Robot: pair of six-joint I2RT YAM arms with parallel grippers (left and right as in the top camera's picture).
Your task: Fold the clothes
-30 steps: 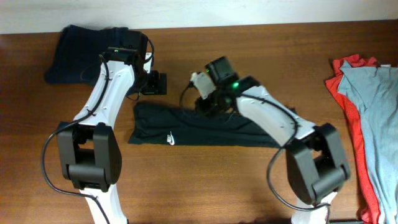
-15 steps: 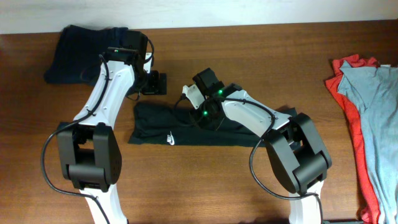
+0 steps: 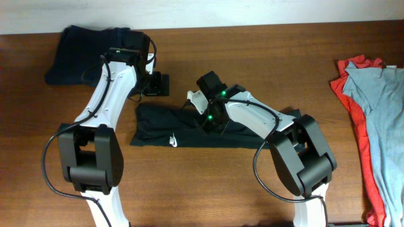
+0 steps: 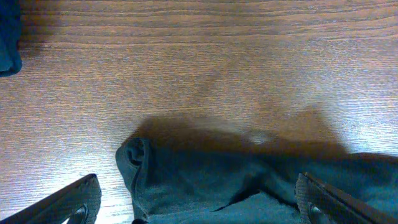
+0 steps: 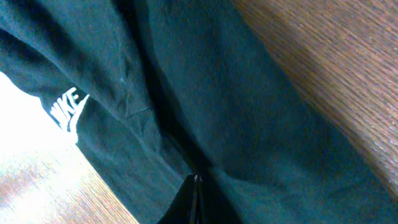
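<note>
The black T-shirt [image 3: 189, 129] lies folded into a long strip across the middle of the table, its small white logo [image 3: 172, 141] near the front left. My left gripper [image 3: 158, 84] is wide open just beyond the shirt's far left edge. In the left wrist view [image 4: 199, 202] its two fingers straddle the shirt's corner [image 4: 186, 180] without closing. My right gripper [image 3: 211, 118] is over the middle of the shirt. In the right wrist view its fingers [image 5: 196, 182] are pressed together, with the tip on a crease of the black fabric [image 5: 249, 112] and the logo [image 5: 67, 109] to its left.
A navy garment [image 3: 82, 53] lies bunched at the far left of the wooden table [image 3: 271, 50]; its edge shows in the left wrist view [image 4: 6, 37]. A red garment [image 3: 348, 88] under a light grey-blue one [image 3: 382, 120] lies at the right edge.
My right gripper has moved left and down onto the middle of the black shirt. The left arm and the shirt have not visibly moved.
</note>
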